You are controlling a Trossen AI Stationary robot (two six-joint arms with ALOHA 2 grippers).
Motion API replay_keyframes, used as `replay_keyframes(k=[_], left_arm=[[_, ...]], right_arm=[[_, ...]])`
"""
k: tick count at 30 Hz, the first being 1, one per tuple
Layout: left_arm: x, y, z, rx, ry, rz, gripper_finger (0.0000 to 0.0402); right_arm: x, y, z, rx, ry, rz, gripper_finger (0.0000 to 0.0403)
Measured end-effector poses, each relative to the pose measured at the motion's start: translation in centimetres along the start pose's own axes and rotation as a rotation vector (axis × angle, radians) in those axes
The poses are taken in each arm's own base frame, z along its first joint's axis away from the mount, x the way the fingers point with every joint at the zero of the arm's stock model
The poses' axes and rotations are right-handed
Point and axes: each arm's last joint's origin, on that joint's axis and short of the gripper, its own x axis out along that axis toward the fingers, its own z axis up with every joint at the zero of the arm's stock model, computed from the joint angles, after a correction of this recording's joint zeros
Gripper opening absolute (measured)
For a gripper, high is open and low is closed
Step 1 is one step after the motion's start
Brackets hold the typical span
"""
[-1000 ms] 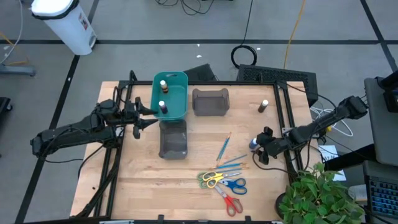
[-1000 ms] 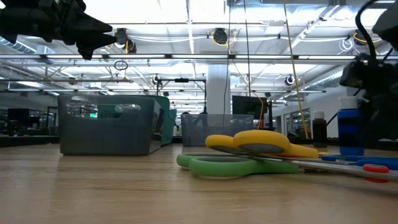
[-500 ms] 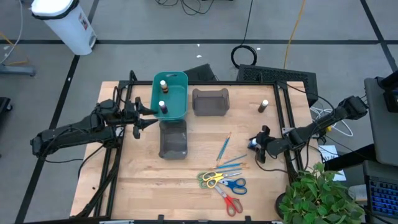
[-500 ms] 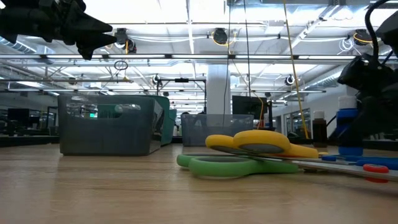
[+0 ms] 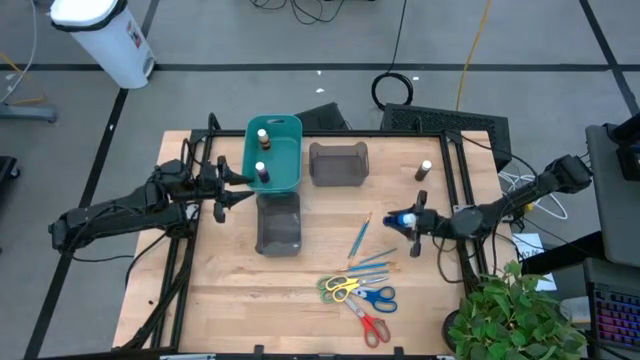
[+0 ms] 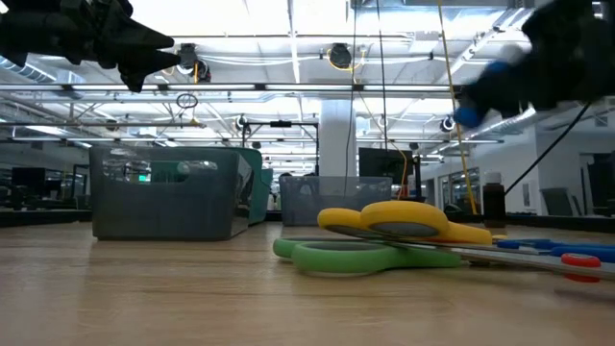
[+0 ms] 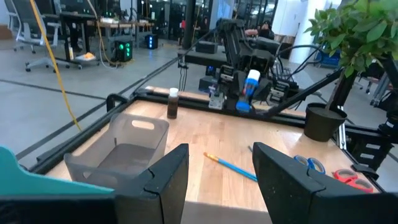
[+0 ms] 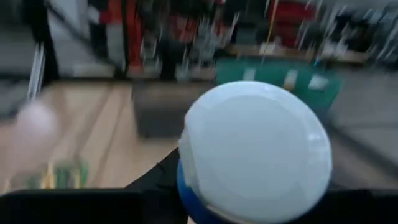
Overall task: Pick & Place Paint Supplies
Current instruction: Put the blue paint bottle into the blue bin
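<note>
The right gripper (image 5: pixel 403 220) has its jaws clamped on a blue paint bottle (image 5: pixel 404 219) with a white cap, held above the desk (image 5: pixel 300 300) right of the brushes (image 5: pixel 362 240). The left gripper (image 5: pixel 232 187) hangs beside the teal bin (image 5: pixel 290 140), jaws apart and empty. Scissors (image 5: pixel 358 296) lie near the desk's front edge, and a brown bottle (image 5: pixel 423 170) stands at the back right
</note>
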Motion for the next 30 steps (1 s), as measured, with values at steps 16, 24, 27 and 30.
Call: replay_keyframes(k=[16,24,27,30], left_arm=[[0.8,-0.1,0.7,-0.106,-0.061,-0.042,0.0186],[3.5,-1.6,0.6,-0.123,-0.064,-0.286,0.0186],[4.7,-2.2,0.3,-0.116,-0.062,-0.335,0.0186],[5.9,-2.9,-0.1,-0.108,-0.067,-0.382,0.0186]], right_arm=[[5.8,-0.6,7.7,-0.028,-0.018,-0.034,0.0119],[12.0,0.9,9.6,-0.019,0.118,0.071,0.0115],[14.1,1.7,9.3,-0.019,0.181,0.095,0.0116],[16.0,2.5,8.6,-0.019,0.253,0.117,0.0115]])
